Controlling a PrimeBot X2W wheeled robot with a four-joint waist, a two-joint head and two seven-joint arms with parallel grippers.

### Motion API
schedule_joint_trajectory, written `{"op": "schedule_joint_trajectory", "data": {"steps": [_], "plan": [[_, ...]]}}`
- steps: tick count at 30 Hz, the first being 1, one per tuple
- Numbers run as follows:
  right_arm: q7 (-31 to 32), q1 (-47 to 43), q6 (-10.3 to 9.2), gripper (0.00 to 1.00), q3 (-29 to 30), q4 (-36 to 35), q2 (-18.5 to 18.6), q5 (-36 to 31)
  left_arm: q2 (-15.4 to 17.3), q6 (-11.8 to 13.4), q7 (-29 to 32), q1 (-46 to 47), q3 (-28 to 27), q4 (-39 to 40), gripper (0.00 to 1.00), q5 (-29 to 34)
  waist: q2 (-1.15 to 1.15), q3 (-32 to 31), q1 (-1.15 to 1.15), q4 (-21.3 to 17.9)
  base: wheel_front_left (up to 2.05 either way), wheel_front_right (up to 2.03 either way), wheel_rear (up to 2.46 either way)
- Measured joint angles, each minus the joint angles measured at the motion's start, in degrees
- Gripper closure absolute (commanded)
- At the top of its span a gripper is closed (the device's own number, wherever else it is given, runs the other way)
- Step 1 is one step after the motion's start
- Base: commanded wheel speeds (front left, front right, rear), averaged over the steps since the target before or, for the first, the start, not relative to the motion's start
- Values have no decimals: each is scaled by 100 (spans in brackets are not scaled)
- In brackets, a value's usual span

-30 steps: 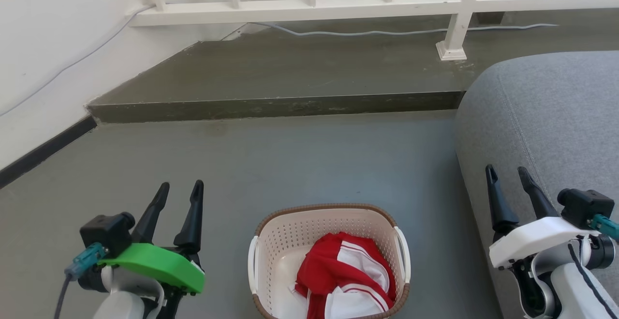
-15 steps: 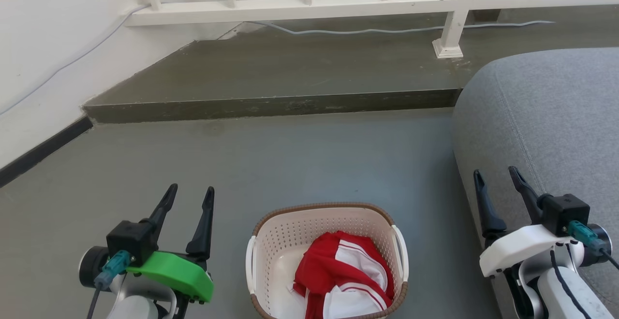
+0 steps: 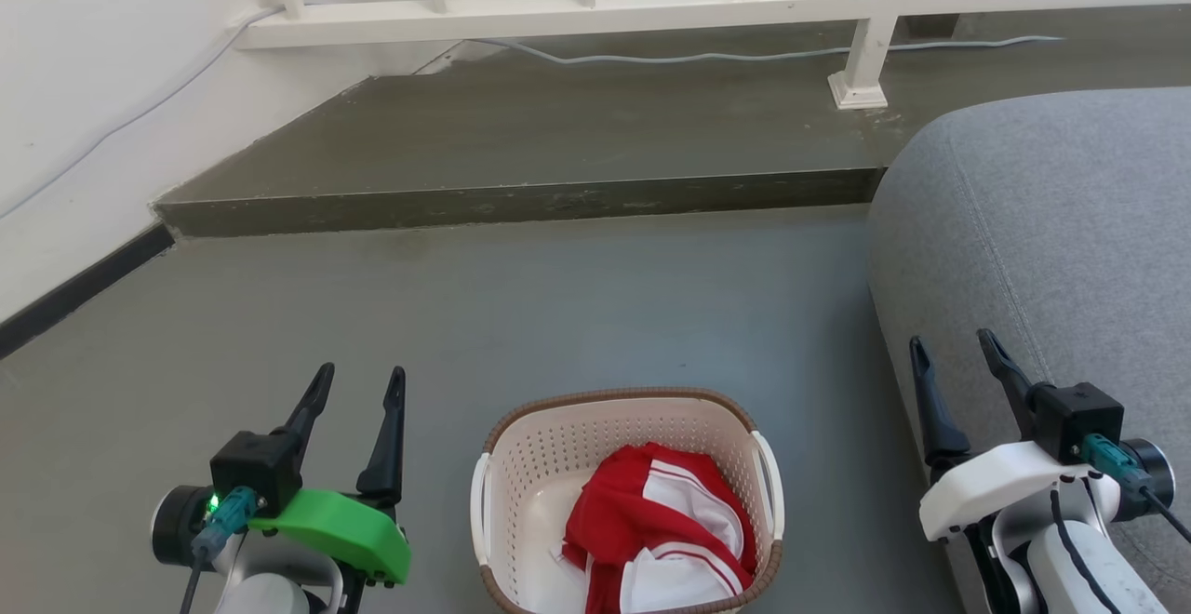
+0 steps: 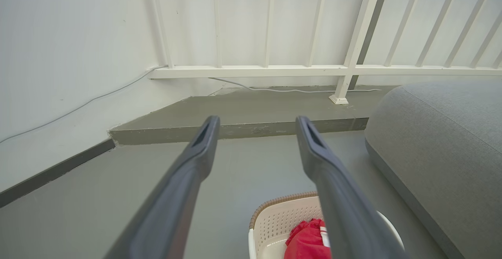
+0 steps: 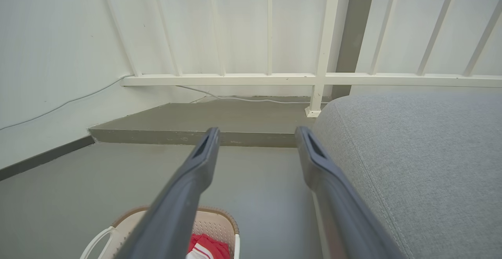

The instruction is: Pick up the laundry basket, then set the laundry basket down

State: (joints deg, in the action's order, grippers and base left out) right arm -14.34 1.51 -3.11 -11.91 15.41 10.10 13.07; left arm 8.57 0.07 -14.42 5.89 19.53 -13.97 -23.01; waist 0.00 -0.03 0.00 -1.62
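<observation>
The laundry basket (image 3: 549,465), cream perforated plastic with a brown woven rim and white loop handles, stands on the grey floor at the bottom middle of the head view, holding a red and white garment (image 3: 665,540). My left gripper (image 3: 361,383) hovers open to the basket's left, apart from it. My right gripper (image 3: 955,350) is open to its right, over the sofa's edge. The left wrist view has the basket (image 4: 274,219) below the fingers at the bottom. In the right wrist view the basket (image 5: 219,219) sits at the lower left.
A grey sofa (image 3: 1051,233) fills the right side, close to the basket. A raised concrete step (image 3: 521,200) crosses ahead, with a white railing (image 3: 595,14) and a grey cable (image 3: 744,56) behind it. A white wall with dark skirting (image 3: 74,288) runs on the left.
Both grippers have come lower and a little inward toward the basket; the camera has tilted slightly. Both stay open and the basket rests where it was.
</observation>
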Motion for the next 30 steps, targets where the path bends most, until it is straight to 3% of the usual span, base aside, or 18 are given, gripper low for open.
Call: {"op": "schedule_joint_trajectory", "data": {"steps": [30], "plan": [[0, -1, 85, 0, 87, 114, -114, -4, -43, -7, 0, 1, -19, -205, 0, 110, 0, 5, 0, 30, 0, 0, 0]]}}
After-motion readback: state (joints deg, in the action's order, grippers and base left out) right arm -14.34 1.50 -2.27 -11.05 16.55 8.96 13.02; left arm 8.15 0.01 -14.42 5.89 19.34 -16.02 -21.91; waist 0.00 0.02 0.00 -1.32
